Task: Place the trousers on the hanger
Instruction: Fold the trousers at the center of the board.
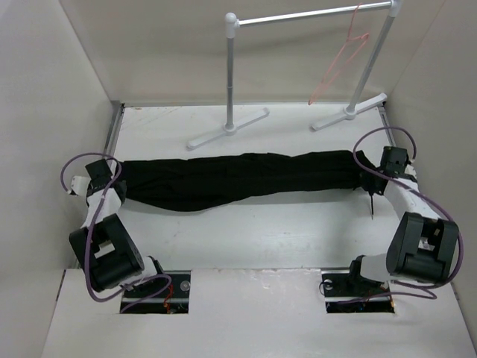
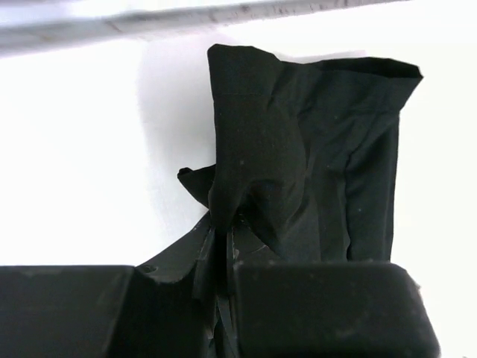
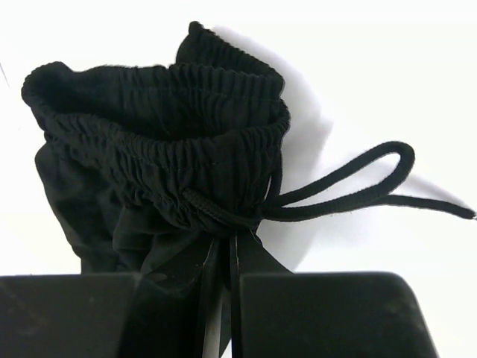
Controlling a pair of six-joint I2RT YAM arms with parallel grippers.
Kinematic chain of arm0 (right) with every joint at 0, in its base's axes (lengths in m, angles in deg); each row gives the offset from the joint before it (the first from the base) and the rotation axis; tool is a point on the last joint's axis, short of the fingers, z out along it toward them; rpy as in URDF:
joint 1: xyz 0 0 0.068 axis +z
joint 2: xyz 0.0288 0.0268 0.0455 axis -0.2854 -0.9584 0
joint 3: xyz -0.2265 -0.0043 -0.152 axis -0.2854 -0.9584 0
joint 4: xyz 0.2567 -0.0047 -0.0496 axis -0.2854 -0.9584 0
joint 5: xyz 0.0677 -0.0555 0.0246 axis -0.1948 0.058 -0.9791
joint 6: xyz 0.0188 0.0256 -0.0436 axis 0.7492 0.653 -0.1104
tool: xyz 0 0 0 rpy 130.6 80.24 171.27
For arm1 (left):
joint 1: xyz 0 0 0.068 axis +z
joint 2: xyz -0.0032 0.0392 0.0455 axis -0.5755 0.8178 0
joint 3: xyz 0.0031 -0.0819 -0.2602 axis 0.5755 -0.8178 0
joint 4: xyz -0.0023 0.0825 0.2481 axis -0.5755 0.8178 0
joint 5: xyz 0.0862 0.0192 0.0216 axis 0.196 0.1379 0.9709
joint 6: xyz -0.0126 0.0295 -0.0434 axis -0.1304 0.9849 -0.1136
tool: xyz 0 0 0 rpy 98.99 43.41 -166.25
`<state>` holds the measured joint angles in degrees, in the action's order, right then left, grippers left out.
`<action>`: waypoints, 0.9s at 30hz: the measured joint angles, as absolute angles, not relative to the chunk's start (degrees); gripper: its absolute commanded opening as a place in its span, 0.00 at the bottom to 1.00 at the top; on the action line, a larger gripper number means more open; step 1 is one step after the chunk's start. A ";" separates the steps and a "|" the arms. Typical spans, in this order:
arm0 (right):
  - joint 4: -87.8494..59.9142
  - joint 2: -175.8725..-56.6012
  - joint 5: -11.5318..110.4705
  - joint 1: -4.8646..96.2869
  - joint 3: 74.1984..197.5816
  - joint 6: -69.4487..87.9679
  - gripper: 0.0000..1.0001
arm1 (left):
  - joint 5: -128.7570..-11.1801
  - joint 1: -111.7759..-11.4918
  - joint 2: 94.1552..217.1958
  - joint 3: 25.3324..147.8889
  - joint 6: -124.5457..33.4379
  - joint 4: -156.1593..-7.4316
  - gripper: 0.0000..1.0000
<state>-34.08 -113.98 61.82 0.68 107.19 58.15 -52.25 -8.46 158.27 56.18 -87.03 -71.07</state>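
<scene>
The left claw is pinching the hem, the right claw the gathered waistband, of the large black fabric trousers: soft, light, likely sagging mid-span when lifted.

1. Trousers: soft black cloth, matt, creased; waistband gathered into fine ribs (elasticated by the look).
2. Drawstring: black braided cord, matt.
3. Hanger: thin pink-red wire, smooth.
4. Rack: grey-white metal tube, smooth, slight sheen.
5. Table: white, matt, lightly scuffed.
</scene>
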 measured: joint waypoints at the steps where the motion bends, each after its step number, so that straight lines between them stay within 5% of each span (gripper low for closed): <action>1: -34.39 -112.80 61.75 0.57 105.88 58.56 0.03 | -51.64 -8.09 157.11 56.18 -86.31 -69.95 0.03; 7: -36.14 -107.95 60.68 -1.92 95.54 60.70 0.08 | -47.34 -6.80 154.73 55.08 -84.37 -65.43 0.19; 10: -36.09 -107.93 61.32 -3.56 93.51 60.51 0.34 | -45.06 -6.36 154.20 53.45 -83.80 -64.18 0.47; 13: -36.07 -107.01 62.72 -4.08 93.47 59.57 0.58 | -43.34 -5.79 151.73 53.31 -83.82 -63.03 0.65; 19: -38.08 -99.19 65.80 -2.16 94.93 57.27 0.80 | -41.09 -8.74 143.16 58.38 -83.67 -59.00 0.65; 24: -40.18 -94.75 69.16 0.31 98.04 55.02 0.77 | -40.71 -17.31 142.38 63.15 -83.25 -59.88 0.59; 26: -40.46 -94.16 70.50 0.81 98.87 53.86 0.59 | -40.84 -21.29 145.85 64.07 -82.79 -60.51 0.58; 27: -40.42 -94.31 71.00 1.10 99.28 53.27 0.38 | -40.98 -22.88 148.47 64.68 -82.33 -60.91 0.58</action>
